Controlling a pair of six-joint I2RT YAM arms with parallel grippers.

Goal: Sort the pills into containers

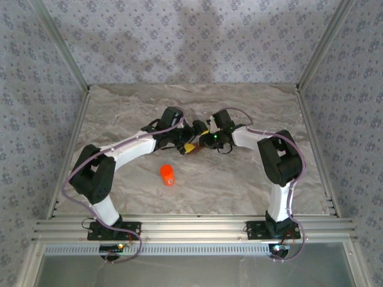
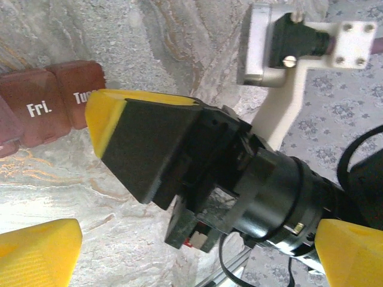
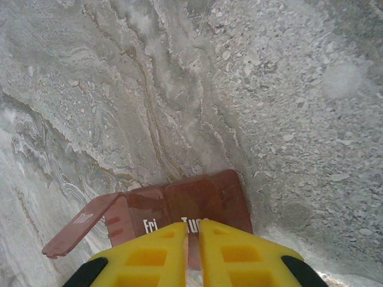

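The containers (image 3: 197,206) are a dark reddish-brown strip lying on the marble, with lids marked "Fri" and "Tue". The lid at its left end (image 3: 75,226) stands open. My right gripper (image 3: 192,254) is shut on the strip's near edge at the "Tue" compartment, a thin brown sliver showing between the yellow fingers. In the left wrist view the strip (image 2: 48,104) lies at the upper left, with the right gripper's yellow tip (image 2: 105,116) against it. My left gripper (image 2: 194,254) is wide open just left of the right one, holding nothing. From above, both grippers (image 1: 187,142) (image 1: 202,142) meet at mid-table. The pills are out of view.
A bright orange bottle (image 1: 167,174) stands upright in front of the two grippers, nearer the left arm. Patterned walls and metal rails (image 1: 191,226) enclose the marble table (image 1: 251,101). The right arm's white camera mount (image 2: 299,42) hangs close beside the left gripper.
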